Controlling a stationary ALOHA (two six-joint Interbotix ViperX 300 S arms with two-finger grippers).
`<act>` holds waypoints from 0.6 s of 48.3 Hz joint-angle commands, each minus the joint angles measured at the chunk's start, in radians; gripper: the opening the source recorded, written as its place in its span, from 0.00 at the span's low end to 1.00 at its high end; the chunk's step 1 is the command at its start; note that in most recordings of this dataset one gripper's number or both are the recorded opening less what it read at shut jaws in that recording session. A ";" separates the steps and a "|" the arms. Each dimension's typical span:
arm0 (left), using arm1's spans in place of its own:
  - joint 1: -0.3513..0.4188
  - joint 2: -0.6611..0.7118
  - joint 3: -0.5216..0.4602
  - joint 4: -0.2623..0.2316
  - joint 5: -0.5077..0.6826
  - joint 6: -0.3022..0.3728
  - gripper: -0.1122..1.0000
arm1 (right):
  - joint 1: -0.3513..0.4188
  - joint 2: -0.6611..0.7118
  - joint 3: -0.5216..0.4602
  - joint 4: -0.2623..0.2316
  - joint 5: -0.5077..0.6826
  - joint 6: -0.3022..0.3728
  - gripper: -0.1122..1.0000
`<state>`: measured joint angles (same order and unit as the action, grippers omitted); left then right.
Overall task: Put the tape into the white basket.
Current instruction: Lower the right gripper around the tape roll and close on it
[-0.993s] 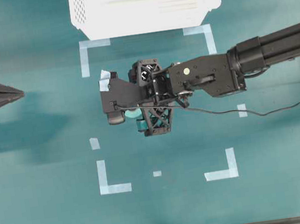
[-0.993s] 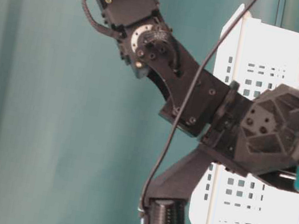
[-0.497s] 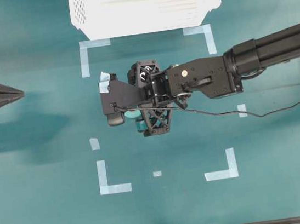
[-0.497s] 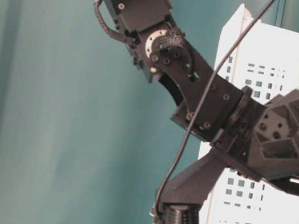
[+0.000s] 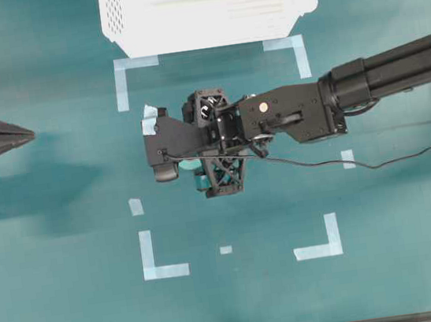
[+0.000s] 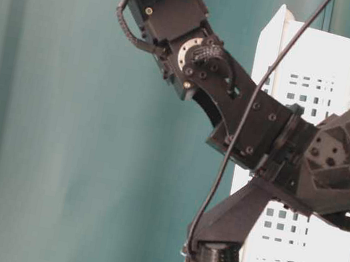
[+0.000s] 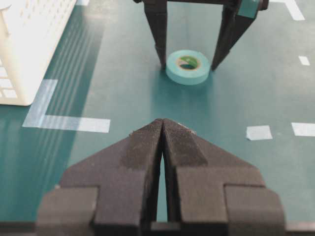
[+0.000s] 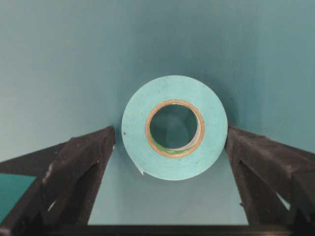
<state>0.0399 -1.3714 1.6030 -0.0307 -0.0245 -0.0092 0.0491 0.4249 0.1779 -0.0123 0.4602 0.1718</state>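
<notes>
Grasp step in hand. Right end effector [image 8: 170,142] spread wide, fingers either side of tape [image 8: 174,127], not yet pinching. Tape lies flat on teal surface [image 5: 76,306], well short of white basket [image 5: 207,7]. Next, my guess: close, lift, carry to basket. Left end effector [image 7: 162,132] closed, empty, away from tape. Overhead, arm hides most of tape; basket cut off.

Looked like a robotics lab bench: teal mat [image 5: 76,306] marked with pale-blue tape corners [image 5: 159,264], two black arms [image 5: 394,70] mounted at opposite sides.
</notes>
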 commanded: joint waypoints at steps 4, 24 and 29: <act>0.003 0.008 -0.023 0.003 -0.005 0.002 0.00 | -0.005 -0.012 -0.020 -0.002 -0.006 0.000 1.00; 0.003 0.008 -0.025 0.002 -0.005 0.002 0.00 | 0.006 -0.017 -0.029 -0.078 0.037 0.002 0.71; 0.003 0.008 -0.025 0.002 -0.005 0.002 0.00 | 0.008 -0.026 -0.044 -0.106 0.069 0.002 0.71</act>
<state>0.0399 -1.3714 1.6030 -0.0291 -0.0245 -0.0092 0.0598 0.4264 0.1580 -0.0951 0.5093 0.1749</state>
